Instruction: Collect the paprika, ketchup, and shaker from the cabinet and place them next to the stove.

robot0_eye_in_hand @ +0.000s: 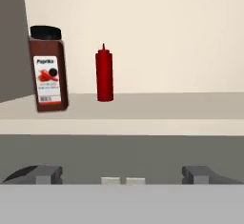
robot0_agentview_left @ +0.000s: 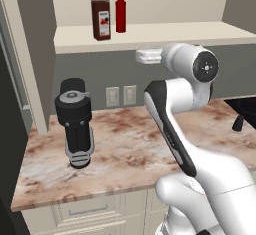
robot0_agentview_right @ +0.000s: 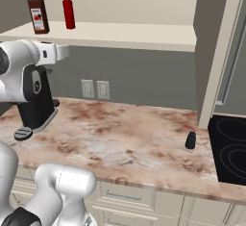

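Observation:
The paprika (robot0_agentview_left: 101, 16) (robot0_agentview_right: 37, 13) (robot0_eye_in_hand: 47, 70), a dark red-brown jar with a black cap, stands at the left end of the cabinet (robot0_agentview_left: 160, 33) shelf. Just to its right is the slim red ketchup (robot0_agentview_left: 120, 14) (robot0_agentview_right: 69, 12) (robot0_eye_in_hand: 104, 74). The small black shaker (robot0_agentview_left: 238, 124) (robot0_agentview_right: 190, 141) sits on the counter close to the black stove (robot0_agentview_left: 244, 106) (robot0_agentview_right: 230, 148). My gripper (robot0_eye_in_hand: 121, 175) (robot0_agentview_left: 139, 56) is open and empty. It hangs in front of the shelf edge, slightly below the board, facing both bottles.
A large black-and-silver appliance (robot0_agentview_left: 75, 124) (robot0_agentview_right: 36, 105) stands on the marbled counter (robot0_agentview_left: 125, 154) at the left. Wall outlets (robot0_agentview_left: 121, 96) (robot0_agentview_right: 94, 89) sit on the grey backsplash. A cabinet side panel (robot0_agentview_right: 214, 52) rises beside the stove.

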